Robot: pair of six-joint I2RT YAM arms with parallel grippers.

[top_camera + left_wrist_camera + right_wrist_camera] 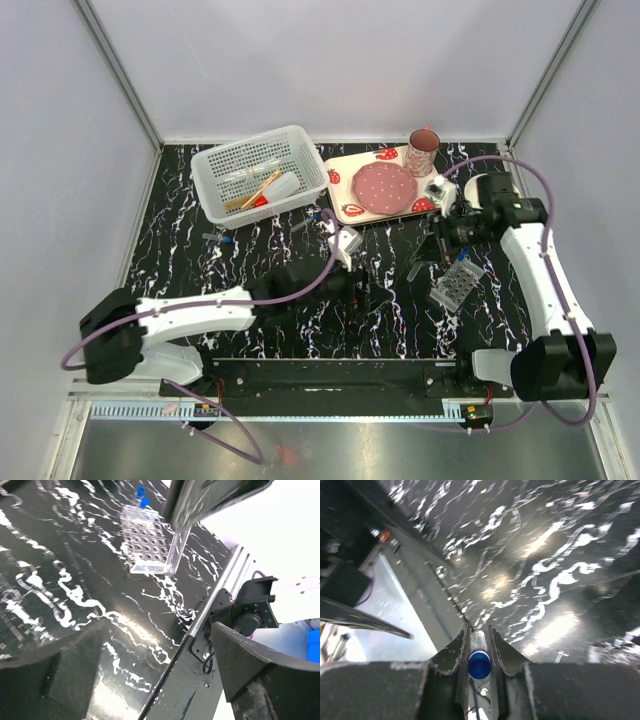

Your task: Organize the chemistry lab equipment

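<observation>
The clear grid tube rack [456,284] lies at the right of the black marbled table; in the left wrist view [145,542] it holds two blue-capped vials [141,491] at its far end. My right gripper [422,260] hovers just left of the rack and is shut on a blue-capped vial [480,662], which hangs beside the rack as a clear tube [177,550]. My left gripper [376,296] is open and empty, low over the table left of the rack. Loose vials [222,238] lie near the basket. The red-capped squeeze bottle [275,190] and wooden-handled tool [252,195] lie in the basket.
A white slotted basket [225,165] stands at the back left. The strawberry-print tray [345,165] with pink plate and mug [423,152] is at the back centre. The metal rail [215,592] marks the table's near edge.
</observation>
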